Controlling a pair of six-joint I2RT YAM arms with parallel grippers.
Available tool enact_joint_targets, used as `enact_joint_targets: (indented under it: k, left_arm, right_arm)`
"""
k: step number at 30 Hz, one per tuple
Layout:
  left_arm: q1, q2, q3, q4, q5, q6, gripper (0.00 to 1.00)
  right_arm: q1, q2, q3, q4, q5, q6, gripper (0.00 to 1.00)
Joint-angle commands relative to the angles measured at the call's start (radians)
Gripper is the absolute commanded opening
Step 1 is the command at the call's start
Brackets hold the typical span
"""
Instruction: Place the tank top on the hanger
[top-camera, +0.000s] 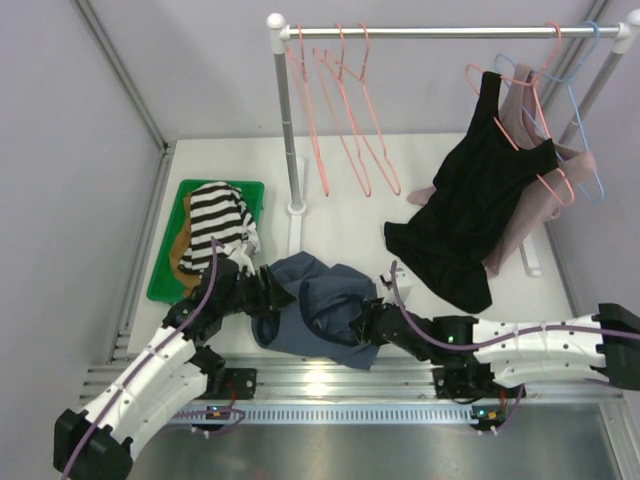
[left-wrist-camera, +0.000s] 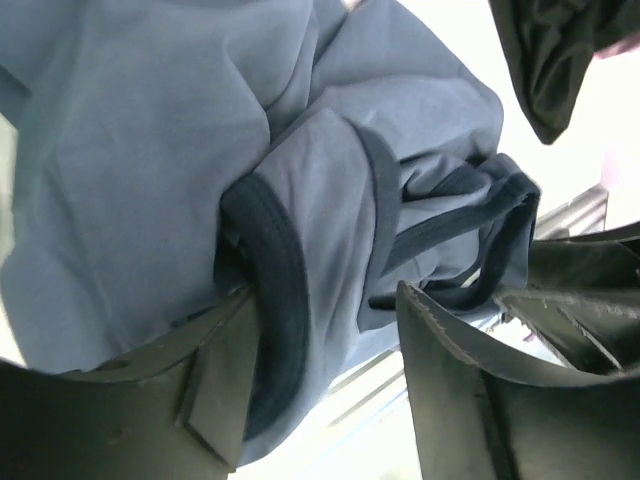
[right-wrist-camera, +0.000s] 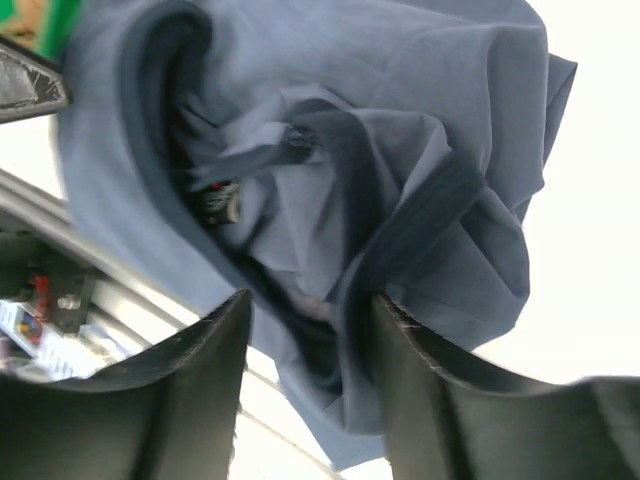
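Not yet hung: slate-blue tank top (top-camera: 325, 310) bunched at lower centre of the bench (top-camera: 350, 225), fold loose in opening right tool (top-camera: 372, 322); hem between half-spread left tool (top-camera: 266, 294), grip unclear. Remains to thread onto a salmon-pink wire hanger (top-camera: 360, 120), upper centre.

Pale lilac walls (top-camera: 200, 70) around a white table (top-camera: 350, 215), a rack (top-camera: 277, 22) standing at its back on white posts (top-camera: 285, 120) under a steel rail (top-camera: 440, 32), ribbed aluminium (top-camera: 330, 385) glinting along the near edge in soft, even light.
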Motion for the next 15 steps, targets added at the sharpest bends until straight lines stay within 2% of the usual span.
enact_joint_targets:
  k: [1, 2, 3, 5, 6, 7, 15]
  left_arm:
    - [-0.005, -0.025, 0.116, -0.093, -0.068, 0.031, 0.62]
    - [-0.004, -0.022, 0.152, -0.136, -0.08, 0.034, 0.62]
    - [-0.004, -0.017, 0.172, -0.159, -0.096, 0.042, 0.62]
    - [-0.004, -0.005, 0.233, -0.203, -0.14, 0.046, 0.62]
    - [-0.004, -0.002, 0.254, -0.241, -0.149, 0.054, 0.62]
    - [-0.005, 0.003, 0.272, -0.259, -0.18, 0.059, 0.61]
    - [-0.004, 0.038, 0.439, -0.346, -0.254, 0.128, 0.62]
  right_arm:
    - [0.006, -0.087, 0.024, -0.032, -0.012, -0.013, 0.54]
    - [0.006, -0.101, 0.031, -0.051, -0.011, -0.019, 0.56]
    - [0.006, -0.115, 0.054, -0.095, -0.006, -0.023, 0.63]
    - [0.006, -0.15, 0.086, -0.164, 0.028, -0.013, 0.7]
    - [0.006, -0.159, 0.12, -0.237, 0.041, -0.007, 0.77]
    - [0.006, -0.169, 0.139, -0.274, 0.061, -0.002, 0.79]
    - [0.008, -0.227, 0.307, -0.592, 0.114, 0.029, 0.73]
